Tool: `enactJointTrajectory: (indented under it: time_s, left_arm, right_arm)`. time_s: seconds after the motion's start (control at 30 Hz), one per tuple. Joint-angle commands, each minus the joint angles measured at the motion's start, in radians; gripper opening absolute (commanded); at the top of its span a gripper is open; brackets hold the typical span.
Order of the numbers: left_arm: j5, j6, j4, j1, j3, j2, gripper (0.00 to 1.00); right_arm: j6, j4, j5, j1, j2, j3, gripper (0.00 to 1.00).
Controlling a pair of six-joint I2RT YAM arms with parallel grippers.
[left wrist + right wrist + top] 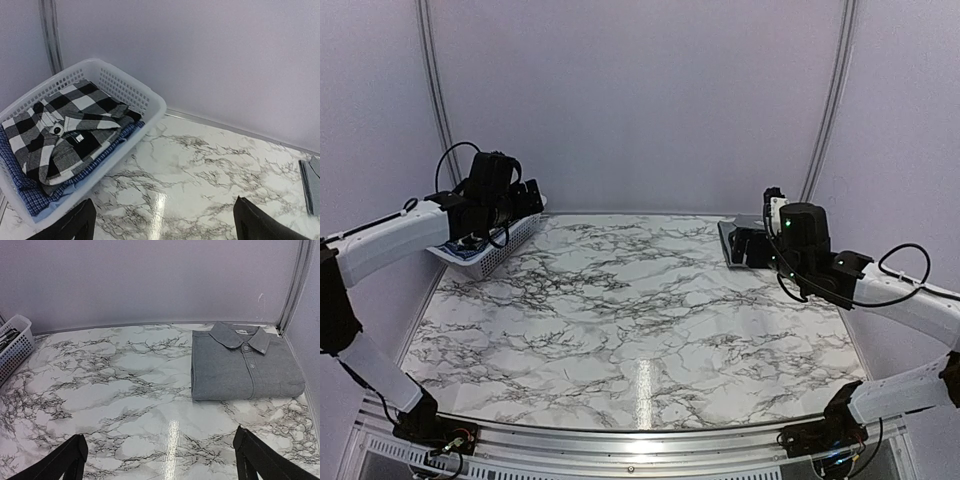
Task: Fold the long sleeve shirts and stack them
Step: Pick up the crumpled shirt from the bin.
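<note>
1. Saw check shirt (pixel 65 125) lying folded on top of the pile inside basket (pixel 150 102), collar up, black-and-white squares plain to read.
2. Noted blue check cloth (pixel 30 200) under it and pale blue cloth (pixel 75 187) lower still, both showing at the basket's near edge.
3. Located basket at far left of counter (pixel 640 320), close to the left wall.
4. Found grey shirt (pixel 235 365) folded flat on the counter in the far right corner, collar toward the back wall, buttoned, well apart from basket.
5. Found left fingers (pixel 75 225) spread wide, holding nothing, hanging above the counter just beside the basket, not touching check shirt.
6. Found right fingers (pixel 255 455) spread wide too, empty, above bare counter near grey shirt, no contact.
7. From top view, saw left arm covering much of the basket and right arm covering part of grey shirt.
8. Could not tell sleeve length on either shirt, sleeves tucked out of sight.
</note>
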Motion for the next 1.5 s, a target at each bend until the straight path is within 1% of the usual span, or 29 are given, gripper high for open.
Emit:
enactJointTrajectory:
  time_s: [0.0, 0.3, 0.4, 0.47, 0.6, 0.67, 0.77, 0.93, 1.03, 1.13, 1.3, 1.33, 1.47]
  left_arm:
    - [-0.046, -0.048, -0.151, 0.097, 0.124, 0.094, 0.99]
    - [0.075, -0.072, -0.25, 0.305, 0.301, 0.32, 0.98]
    - [0.083, -0.077, -0.275, 0.35, 0.349, 0.375, 0.95]
    - [0.106, -0.08, -0.285, 0.37, 0.366, 0.398, 0.9]
    - [0.086, -0.081, -0.293, 0.379, 0.363, 0.413, 0.81]
    - [0.067, -0.086, -0.295, 0.384, 0.353, 0.417, 0.75]
    - [0.059, -0.101, -0.303, 0.399, 0.337, 0.426, 0.71]
    - [0.032, -0.136, -0.302, 0.412, 0.277, 0.404, 0.71]
    - [0.044, -0.146, -0.301, 0.412, 0.24, 0.385, 0.7]
    - [0.068, -0.155, -0.298, 0.412, 0.203, 0.364, 0.66]
    - [0.069, -0.158, -0.272, 0.412, 0.145, 0.311, 0.54]
    - [0.068, -0.152, -0.27, 0.412, 0.142, 0.308, 0.5]
    - [0.074, -0.131, -0.26, 0.411, 0.141, 0.292, 0.22]
  right_arm:
    - [0.001, 0.004, -0.014, 0.005, -0.01, 0.003, 0.99]
    - [-0.012, -0.007, -0.016, 0.005, -0.063, -0.015, 0.99]
    - [-0.006, -0.007, -0.023, 0.005, -0.07, -0.021, 0.99]
    - [-0.003, -0.009, -0.027, 0.004, -0.074, -0.024, 0.99]
    - [0.001, -0.007, -0.025, 0.005, -0.085, -0.036, 0.99]
    - [0.002, -0.007, -0.025, 0.006, -0.087, -0.039, 0.99]
    - [0.002, -0.004, -0.03, 0.005, -0.086, -0.04, 0.99]
    - [0.002, -0.005, -0.029, 0.005, -0.086, -0.039, 0.98]
    - [0.004, -0.002, -0.029, 0.005, -0.087, -0.045, 0.99]
    - [0.011, 0.003, -0.031, 0.005, -0.085, -0.051, 0.98]
    - [0.017, 0.011, -0.04, 0.005, -0.072, -0.053, 0.98]
    - [0.017, 0.014, -0.042, 0.006, -0.07, -0.052, 0.99]
    - [0.016, 0.015, -0.05, 0.006, -0.054, -0.042, 0.99]
